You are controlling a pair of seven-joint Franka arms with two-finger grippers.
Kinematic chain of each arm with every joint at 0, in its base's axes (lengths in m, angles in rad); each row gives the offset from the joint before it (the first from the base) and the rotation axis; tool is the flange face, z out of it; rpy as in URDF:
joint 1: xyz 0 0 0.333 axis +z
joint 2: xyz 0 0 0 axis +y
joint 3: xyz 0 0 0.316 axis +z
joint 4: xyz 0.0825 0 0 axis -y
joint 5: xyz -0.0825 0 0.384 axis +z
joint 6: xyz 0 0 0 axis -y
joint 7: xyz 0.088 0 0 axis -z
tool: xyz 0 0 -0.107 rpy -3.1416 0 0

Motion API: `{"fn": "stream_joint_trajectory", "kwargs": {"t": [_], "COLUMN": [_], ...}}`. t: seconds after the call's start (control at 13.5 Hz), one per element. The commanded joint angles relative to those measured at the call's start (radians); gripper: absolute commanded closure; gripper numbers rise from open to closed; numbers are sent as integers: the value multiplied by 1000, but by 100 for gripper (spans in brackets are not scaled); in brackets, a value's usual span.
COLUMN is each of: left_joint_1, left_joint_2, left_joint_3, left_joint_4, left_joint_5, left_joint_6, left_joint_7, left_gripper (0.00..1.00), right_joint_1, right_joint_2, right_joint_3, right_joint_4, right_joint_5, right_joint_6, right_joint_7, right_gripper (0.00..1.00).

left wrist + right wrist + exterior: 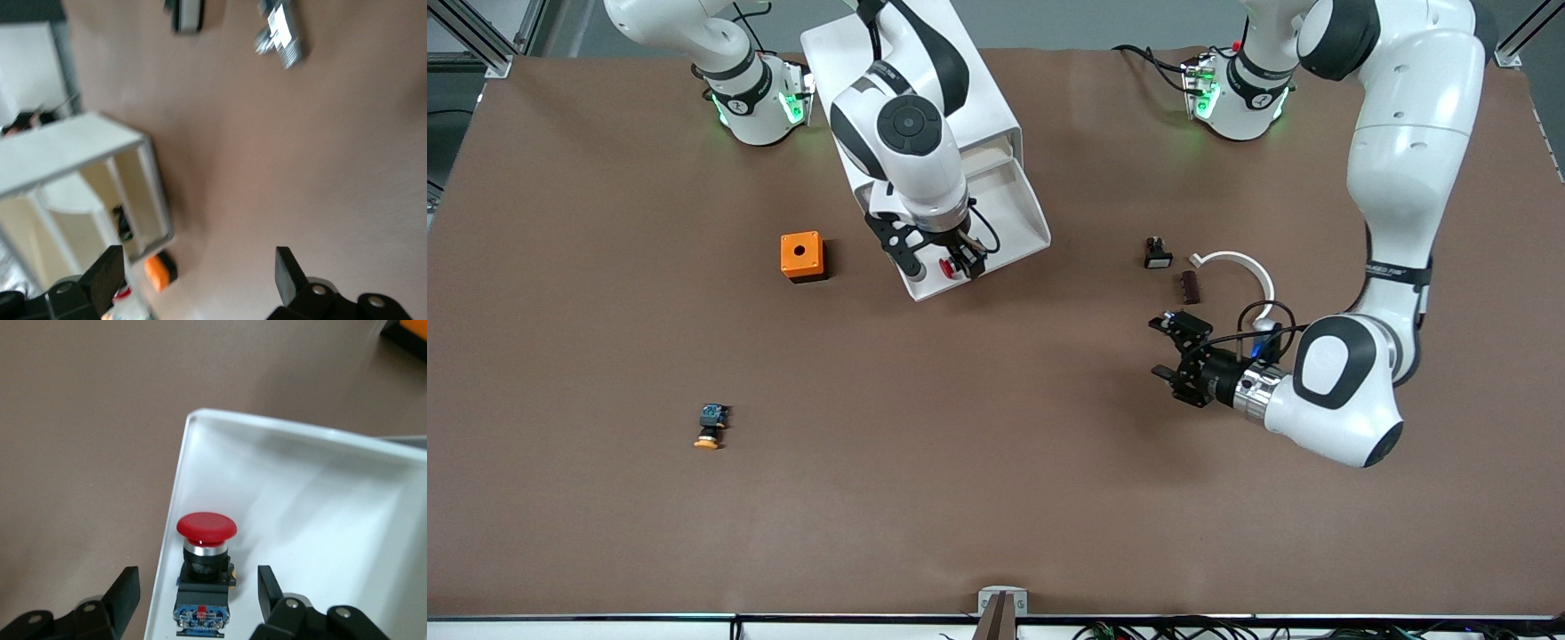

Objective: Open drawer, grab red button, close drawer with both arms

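The button [205,570], with red domed cap, black body and blue terminal end, lies in the pulled-out drawer [280,463]. Right tool [197,597] hangs released, straddling it. Left tool [1172,348] waits released over the counter [960,462].

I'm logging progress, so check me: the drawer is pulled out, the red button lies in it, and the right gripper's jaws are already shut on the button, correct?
Not quite. The drawer is pulled out and the button lies in it, but the right gripper is open, its jaws standing apart on either side of the button without gripping it. The right wrist view shows this.
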Motion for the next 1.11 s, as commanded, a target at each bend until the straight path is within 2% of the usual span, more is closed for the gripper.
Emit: {"fn": "stream_joint_trajectory", "kwargs": {"t": [0.0, 0.07, 0.22, 0.37, 0.44, 0.52, 0.66, 0.81, 1.03], "left_joint_1": [-33, -36, -36, -42, -44, -51, -82, -123, -189], "left_joint_2": [-77, -91, -132, -148, -148, -152, -151, -151, -135], "left_joint_3": [3, 2, 2, 2, 0, 0, 0, 6, 6], "left_joint_4": [26, 34, 34, 34, 34, 34, 33, 31, 25], "left_joint_5": [136, 142, 148, 161, 162, 165, 216, 250, 308], "left_joint_6": [-2, -2, -1, 1, 5, 22, 77, 114, 235], "left_joint_7": [23, 64, 225, 375, 425, 451, 561, 614, 710], "left_gripper": [1, 1, 1, 1, 1, 1, 1, 1, 1], "right_joint_1": [26, 35, 35, 32, 29, 28, 12, -18, -92], "right_joint_2": [7, 9, 15, 17, 15, 14, 12, 14, 9], "right_joint_3": [-9, -9, -9, -8, -8, -9, -12, -12, -14], "right_joint_4": [-21, -21, -21, -17, -13, -6, 35, 106, 143], "right_joint_5": [-12, -12, -12, -12, -12, -13, -12, -12, -13], "right_joint_6": [26, 26, 26, 22, 20, 16, -1, -73, -138], "right_joint_7": [41, 42, 42, 41, 30, 18, -13, -86, -323], "right_gripper": [20, 21, 36, 59, 75, 85, 90, 94, 97]}}
